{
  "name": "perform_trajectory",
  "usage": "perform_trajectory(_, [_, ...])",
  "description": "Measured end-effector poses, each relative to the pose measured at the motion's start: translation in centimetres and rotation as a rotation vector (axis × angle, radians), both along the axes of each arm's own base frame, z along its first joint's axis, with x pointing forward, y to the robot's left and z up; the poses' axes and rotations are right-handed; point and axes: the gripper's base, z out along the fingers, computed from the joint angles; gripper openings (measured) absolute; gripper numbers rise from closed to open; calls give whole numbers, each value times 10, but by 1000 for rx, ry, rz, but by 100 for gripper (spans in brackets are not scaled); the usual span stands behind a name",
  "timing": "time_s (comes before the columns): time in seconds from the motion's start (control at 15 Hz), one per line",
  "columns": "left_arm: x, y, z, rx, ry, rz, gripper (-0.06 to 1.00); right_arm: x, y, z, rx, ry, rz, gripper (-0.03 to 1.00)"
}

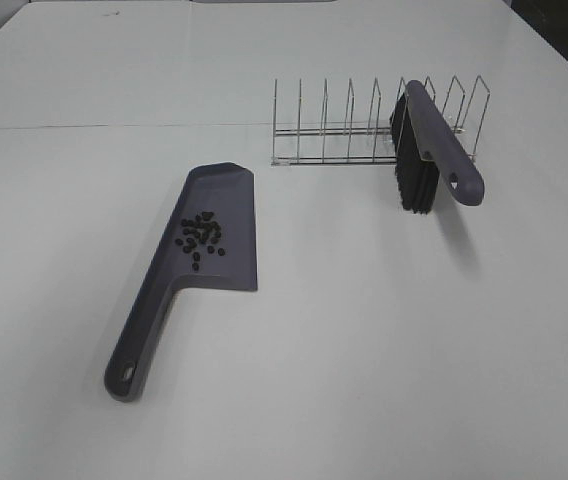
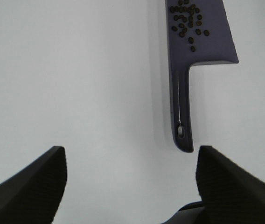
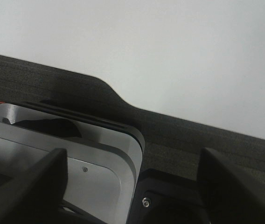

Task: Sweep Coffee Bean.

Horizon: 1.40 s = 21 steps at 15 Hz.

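And here's the picture: the coffee beans (image 1: 199,234) are sitting in a small dark cluster on the pan of the purple-grey dustpan (image 1: 226,262), left of centre on the white table (image 1: 384,360). The brush (image 1: 434,150) is parked far right, leaning in the wire rack (image 1: 329,130), bristles down.

Neither arm shows in the high view. The left gripper (image 2: 131,186) is spread wide and holding nothing, hanging over bare table just short of the dustpan's handle (image 2: 183,126). That handle runs straight away from the fingers, the beans (image 2: 187,21) beyond at the far end, so the dustpan's long axis lies in line with the gripper's approach but sits a little off to one side of the gap. The right gripper (image 3: 132,186) is equally spread and empty, looking at the table edge and a dark surround; well apart from everything.

Left arm is clearly the nearer one to the dustpan, I'd say.
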Motion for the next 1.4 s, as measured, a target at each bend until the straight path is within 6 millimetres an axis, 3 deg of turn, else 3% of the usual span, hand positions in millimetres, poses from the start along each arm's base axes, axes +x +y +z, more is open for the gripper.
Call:
perform_trajectory(0.33, [-109, 54, -41, -80, -67, -57, 72, -34, -4, 19, 35, -298, 114, 68])
perform_trajectory(0.53, [-155, 69, -57, -214, -219, -157, 72, -48, -6, 24, 61, -450, 119, 68])
perform_trajectory(0.93, [-201, 93, -69, -310, -529, -230, 72, -66, -10, 24, 79, -644, 131, 68])
perform_trajectory(1.4, [-199, 87, -72, -284, -604, -359, 72, -67, -10, 25, 76, -657, 140, 68])
